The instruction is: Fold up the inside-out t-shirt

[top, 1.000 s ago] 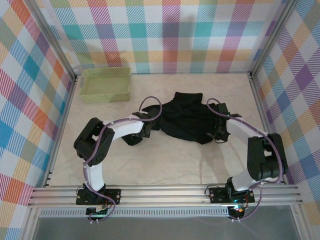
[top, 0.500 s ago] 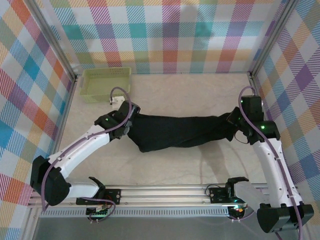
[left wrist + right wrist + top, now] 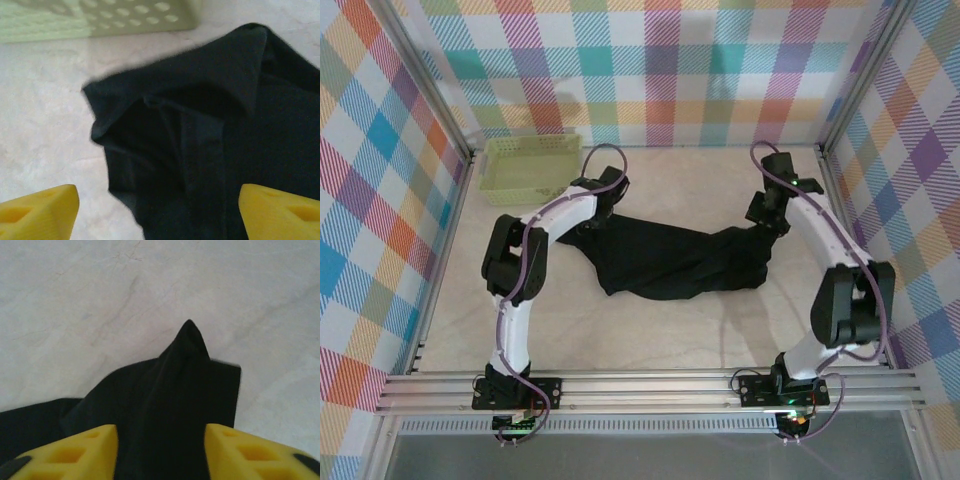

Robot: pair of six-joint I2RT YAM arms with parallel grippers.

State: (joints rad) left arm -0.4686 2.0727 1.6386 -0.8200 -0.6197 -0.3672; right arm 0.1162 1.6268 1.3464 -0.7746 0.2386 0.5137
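Observation:
The inside-out t-shirt [image 3: 680,262], plain black, lies stretched in a rumpled band across the middle of the table. My left gripper [image 3: 592,212] hovers over its left end, yellow fingertips wide apart, with a folded black corner [image 3: 200,125] under them and nothing gripped. Over the shirt's right end is my right gripper [image 3: 763,222]. Its fingers [image 3: 70,455] stand apart on either side of a peaked fold of the cloth [image 3: 185,390], which lies on the table below them.
A pale green lattice basket [image 3: 530,168] stands at the back left, just beyond the left gripper, and its wall [image 3: 100,20] shows in the left wrist view. Bare marble-look tabletop [image 3: 670,330] lies in front of the shirt. Checked walls close in three sides.
Both grippers were shut on the shirt's ends and pulled it taut; now both have opened and let go. The shirt lies on the table, and both arms have drawn back toward the far side.

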